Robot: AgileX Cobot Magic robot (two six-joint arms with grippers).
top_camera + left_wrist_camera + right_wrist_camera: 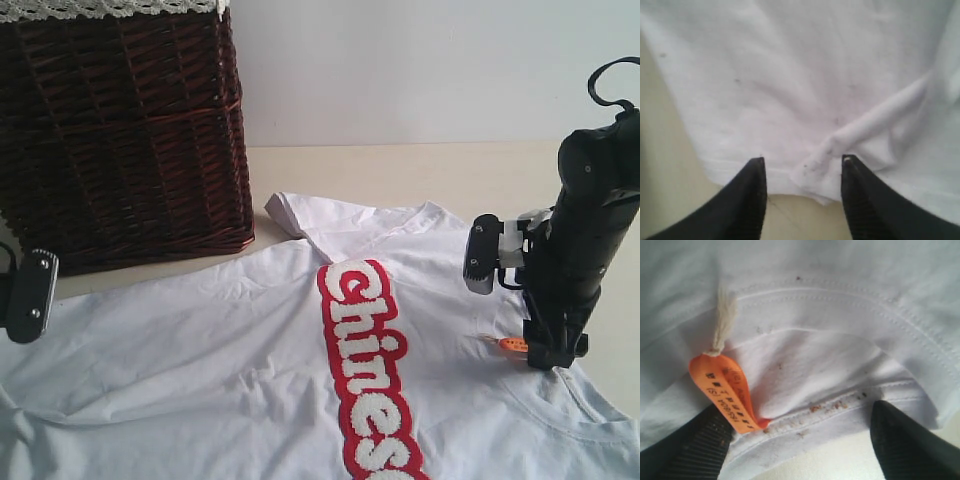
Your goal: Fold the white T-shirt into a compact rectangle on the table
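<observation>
desk (400, 170): white T-shirt (230, 340) spread on it, lettering up | risk: I judge a shallow bite takes one layer and drags the cloth askew | left pincer (802, 175): jaws apart over creased hem (785, 180) | right pincer (800, 425): jaws apart, straddling collar (840, 295) | orange tag (722, 390) by one jaw, may snag

Matt cloth T-shirt (200, 350), rough wicker basket (120, 130)

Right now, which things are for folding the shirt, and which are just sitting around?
For the job: white cotton T-shirt with red fuzzy lettering; pale cream wooden table; left gripper; right gripper.
Just lying about: dark brown wicker basket.
</observation>
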